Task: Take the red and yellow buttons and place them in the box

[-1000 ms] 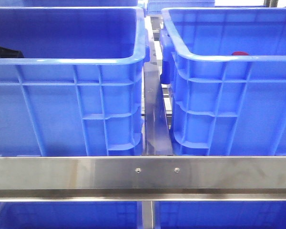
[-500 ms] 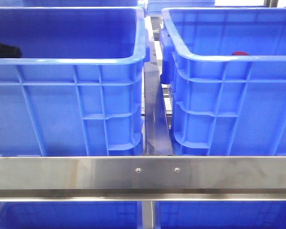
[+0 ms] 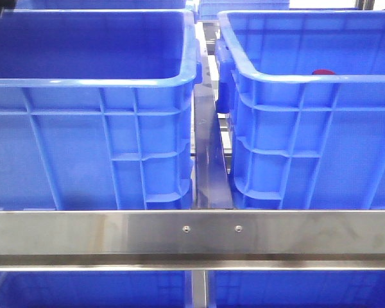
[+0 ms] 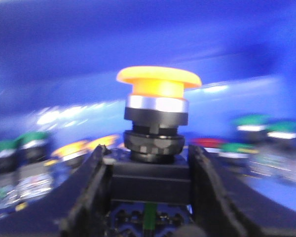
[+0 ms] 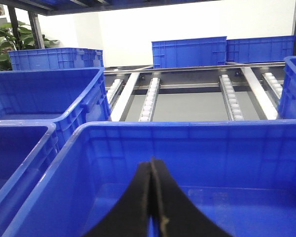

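- We see the yellow button (image 4: pixel 159 81) upright between the black fingers (image 4: pixel 91 190) of the left gripper (image 4: pixel 149 185), its orange-yellow mushroom cap on top, a silver ring and a black threaded collar below, and a black block body at the bottom
- The left gripper is clamped on that black body, one finger on each side, touching it
- The left wrist view is blurred; behind the held button we make out more buttons lying on a blue floor: green-capped ones (image 4: pixel 256 123) on both sides, an orange-yellow one (image 4: pixel 76 148) and a red one (image 4: pixel 209 143)
- In the front view a red button (image 3: pixel 323 72) shows only as a sliver of glossy cap just above the near rim of the right blue crate (image 3: pixel 308 128)
- The left blue crate (image 3: pixel 90 128) stands beside it, apart, with a dark metal divider (image 3: pixel 208 154) running between the two
- Both crates sit behind a horizontal steel rail (image 3: pixel 192 234) with two screws
- We see the right gripper (image 5: pixel 152 197) pressed shut with nothing between its fingers, which meet along one seam
- It hangs over the inside of a blue crate (image 5: pixel 187 148), which shows no contents in that view
- Beyond, more blue crates (image 5: pixel 222 52) rest on a roller rack (image 5: pixel 150 98), with a white wall behind and a green plant (image 5: pixel 5 47) in the corner
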Controlling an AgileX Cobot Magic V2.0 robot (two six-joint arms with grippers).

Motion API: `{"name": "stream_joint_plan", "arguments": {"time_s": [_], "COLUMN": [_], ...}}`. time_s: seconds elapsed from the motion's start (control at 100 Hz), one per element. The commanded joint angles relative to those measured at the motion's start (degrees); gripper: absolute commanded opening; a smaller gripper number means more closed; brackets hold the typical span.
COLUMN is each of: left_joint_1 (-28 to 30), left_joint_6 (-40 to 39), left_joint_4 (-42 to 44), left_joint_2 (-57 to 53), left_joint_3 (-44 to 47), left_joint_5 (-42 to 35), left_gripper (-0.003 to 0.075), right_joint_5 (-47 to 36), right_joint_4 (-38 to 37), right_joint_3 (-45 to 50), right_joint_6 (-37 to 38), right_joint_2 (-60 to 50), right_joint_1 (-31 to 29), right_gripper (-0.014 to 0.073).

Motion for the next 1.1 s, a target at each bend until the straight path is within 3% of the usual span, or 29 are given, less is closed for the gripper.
{"name": "stream_joint_plan", "arguments": {"time_s": [0.0,0.44,0.65,0.77,0.95,1.09], "left_joint_1": [-4.1,-30.8,-38.8,-39.3,-39.3,-39.3], "left_joint_6": [0.3,0.2,0.2,0.2,0.2,0.2], "left_joint_4": [-0.4,-0.4,-0.3,-0.3,-0.3,-0.3], "left_joint_2": [-5.3,-11.2,-11.2,-11.2,-11.2,-11.2], "left_joint_3": [-1.9,-1.9,-1.9,-1.9,-1.9,-1.9], "left_joint_5": [-1.6,3.1,2.7,2.7,2.7,2.6], "left_gripper": [-0.0019,-0.0019,-0.0019,-0.0019,-0.0019,-0.0019], "right_joint_5": [1.7,2.8,4.7,6.2,9.8,14.6], "right_joint_4": [0.3,0.3,0.3,0.3,0.5,5.0], "right_joint_3": [-1.5,-1.5,-1.5,-1.5,-1.5,-1.5], "right_joint_6": [-0.6,-0.6,-0.6,-0.6,-0.6,-0.5], "right_joint_2": [-0.1,-0.1,-0.1,-0.1,-0.1,-0.1], "right_joint_1": [-0.1,-0.1,-0.1,-0.1,-0.1,-0.1], "right_gripper": [-0.0116,-0.0114,-0.0092,0.0018,0.0304,0.0516]}}
